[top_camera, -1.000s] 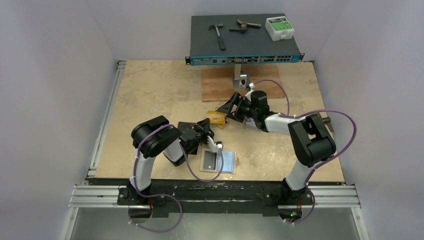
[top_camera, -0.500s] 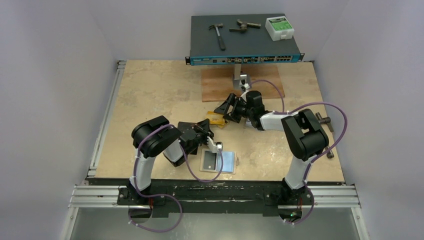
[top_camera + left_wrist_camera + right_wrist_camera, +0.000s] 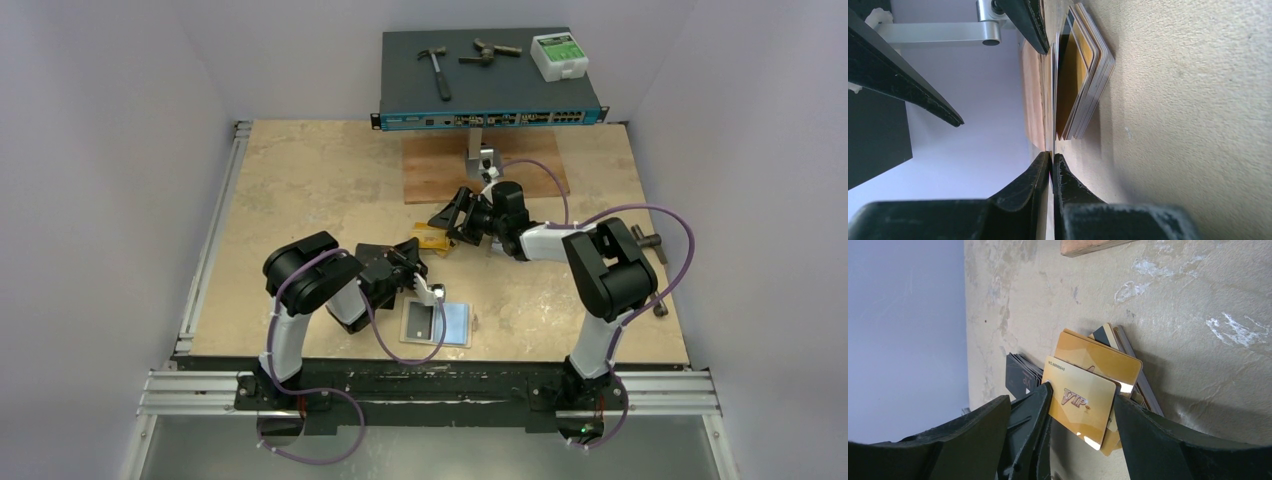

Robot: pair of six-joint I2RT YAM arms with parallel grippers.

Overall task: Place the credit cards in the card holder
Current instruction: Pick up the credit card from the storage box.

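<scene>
While the card holder (image 3: pixel 437 323) lies open nearest us, the left gripper (image 3: pixel 1052 159) sits just behind it, pinched all but shut, on the edge of a gold VIP card. Further out, the right gripper (image 3: pixel 1080 394) has edged in over the credit cards (image 3: pixel 1083 75), jaws spread astride the top gold VIP card (image 3: pixel 1083 407), so a pick looks close. Whether they touch it is hard to call, and the stack hides its lower cards.

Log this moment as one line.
left claw shut, facing card stack | right claw astride top gold card, grip unclear | card holder open
</scene>
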